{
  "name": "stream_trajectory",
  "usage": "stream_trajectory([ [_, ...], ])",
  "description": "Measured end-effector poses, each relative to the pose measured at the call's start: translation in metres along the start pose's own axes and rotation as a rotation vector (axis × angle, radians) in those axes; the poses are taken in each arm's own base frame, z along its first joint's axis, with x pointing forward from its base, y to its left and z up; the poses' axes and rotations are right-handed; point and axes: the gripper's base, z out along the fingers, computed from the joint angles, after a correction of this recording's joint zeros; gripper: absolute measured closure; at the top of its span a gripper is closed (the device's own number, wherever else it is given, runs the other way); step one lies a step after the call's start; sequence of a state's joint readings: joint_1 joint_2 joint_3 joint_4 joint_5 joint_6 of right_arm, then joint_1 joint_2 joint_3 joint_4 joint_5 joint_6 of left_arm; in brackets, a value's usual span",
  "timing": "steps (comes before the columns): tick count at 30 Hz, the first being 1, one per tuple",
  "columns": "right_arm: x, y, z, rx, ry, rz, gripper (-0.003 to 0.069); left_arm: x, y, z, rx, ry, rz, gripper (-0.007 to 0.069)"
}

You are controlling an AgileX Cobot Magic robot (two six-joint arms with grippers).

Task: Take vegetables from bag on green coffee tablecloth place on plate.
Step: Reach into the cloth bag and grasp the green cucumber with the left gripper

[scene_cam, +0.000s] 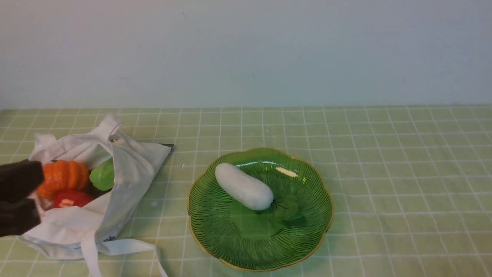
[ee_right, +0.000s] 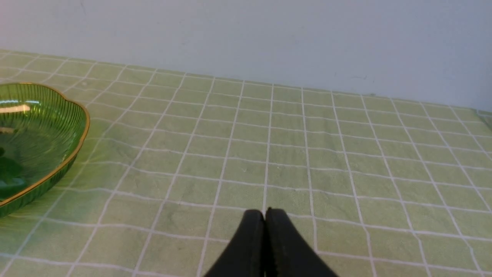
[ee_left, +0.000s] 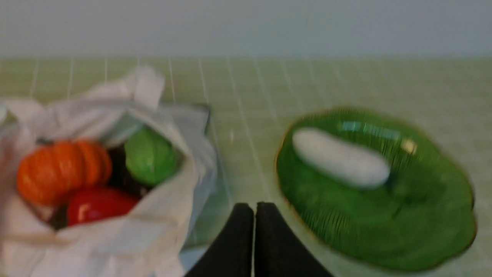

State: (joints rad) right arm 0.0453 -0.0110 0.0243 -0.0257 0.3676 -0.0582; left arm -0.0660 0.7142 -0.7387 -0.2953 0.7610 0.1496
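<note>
Pale green grid tablecloth (scene_cam: 384, 161), white cloth bag (scene_cam: 127, 177) at left, green glass plate (scene_cam: 307, 231) mid-table

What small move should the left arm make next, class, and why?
Probably open the left gripper and ease it into the bag toward the nearby orange pumpkin. Its jaws are shut and empty; the white vegetable and a green one are on the plate, while tomato and green gourd also sit in the bag.
</note>
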Motion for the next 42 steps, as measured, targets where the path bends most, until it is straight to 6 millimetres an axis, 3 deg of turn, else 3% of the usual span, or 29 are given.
stream_trajectory([
  [1,0.0,0.0,0.0,0.0,0.0,0.0,0.0673,-0.005,0.004,0.015,-0.024,0.124,0.021,0.0633],
  [2,0.0,0.0,0.0,0.0,0.0,0.0,0.0673,-0.007,0.005,0.017,-0.024,0.13,0.019,0.0633],
  [4,0.0,0.0,0.0,0.0,0.0,0.0,0.0673,-0.021,0.014,0.042,-0.076,0.279,0.042,0.0633],
  [11,0.0,0.0,0.0,0.0,0.0,0.0,0.0673,-0.046,0.04,0.094,-0.122,0.43,-0.08,0.0629],
  [17,0.0,0.0,0.0,0.0,0.0,0.0,0.0673,-0.046,0.065,0.14,-0.119,0.505,-0.177,0.0627],
  [20,0.0,0.0,0.0,0.0,0.0,0.0,0.0673,-0.044,0.07,0.153,-0.12,0.511,-0.165,0.0607],
  [24,0.0,0.0,0.0,0.0,0.0,0.0,0.0673,-0.042,0.075,0.17,-0.12,0.485,-0.143,0.0512],
  [32,0.0,0.0,0.0,0.0,0.0,0.0,0.0673,-0.039,0.085,0.197,-0.137,0.436,-0.149,0.0204],
  [36,0.0,0.0,0.0,0.0,0.0,0.0,0.0673,-0.032,0.089,0.209,-0.14,0.465,-0.158,0.0144],
  [42,0.0,0.0,0.0,0.0,0.0,0.0,0.0673,-0.025,0.091,0.223,-0.123,0.482,-0.212,0.0132],
])
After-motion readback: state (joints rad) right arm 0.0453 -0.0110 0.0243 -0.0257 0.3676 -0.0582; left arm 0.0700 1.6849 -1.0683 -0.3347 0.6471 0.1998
